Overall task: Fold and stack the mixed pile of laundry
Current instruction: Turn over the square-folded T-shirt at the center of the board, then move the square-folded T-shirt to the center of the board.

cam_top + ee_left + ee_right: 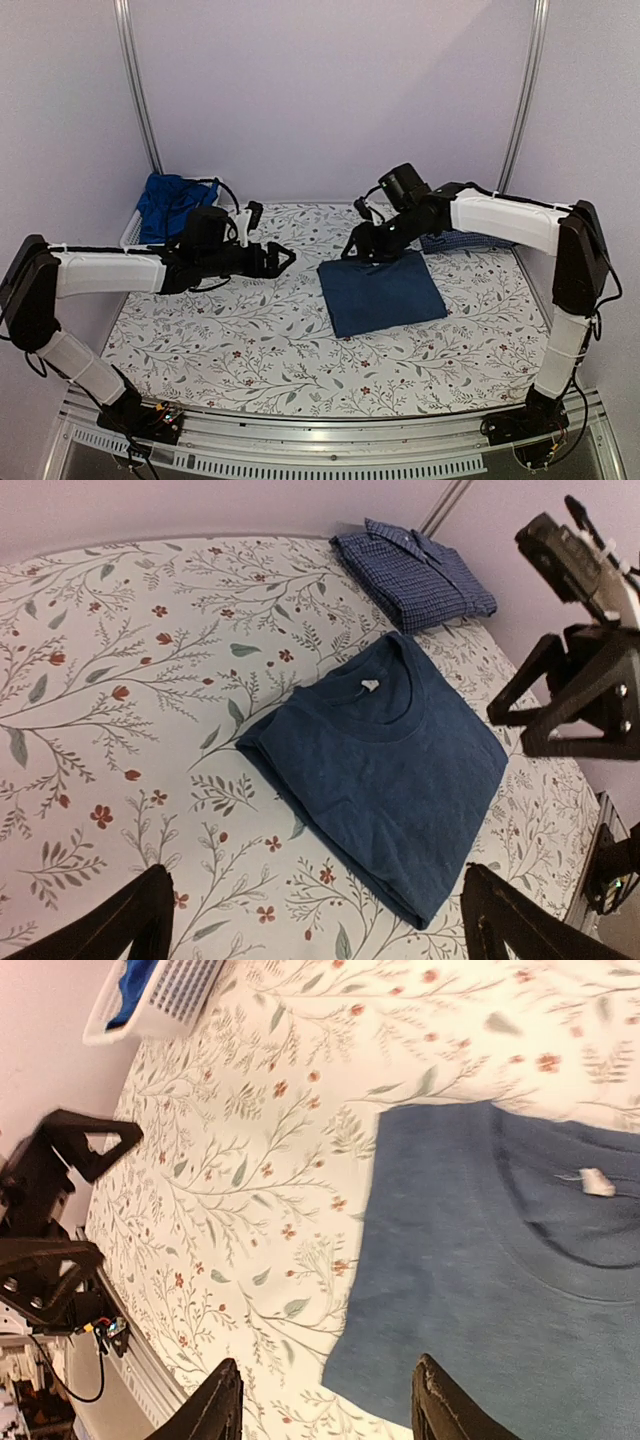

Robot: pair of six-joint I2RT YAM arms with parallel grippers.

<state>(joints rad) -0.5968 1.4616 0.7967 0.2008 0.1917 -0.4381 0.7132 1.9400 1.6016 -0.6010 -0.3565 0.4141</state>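
— Finishing the navy T-shirt [382,292] fold (my guess): it lies flat, right gripper [352,250] over its far edge, jaws part open, empty
— And the left gripper [283,258]?
— Left of the T-shirt, wide, empty. Next, lift it by two corners onto the checked shirt [415,570], just beyond-right
— Counts?
— One T-shirt, one checked shirt, one royal-blue garment [165,205] in one basket [132,232], far left

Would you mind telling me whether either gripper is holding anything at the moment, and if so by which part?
Nothing is held. The right gripper is open above the edge of the folded navy T-shirt; the left gripper is open over the floral tablecloth.
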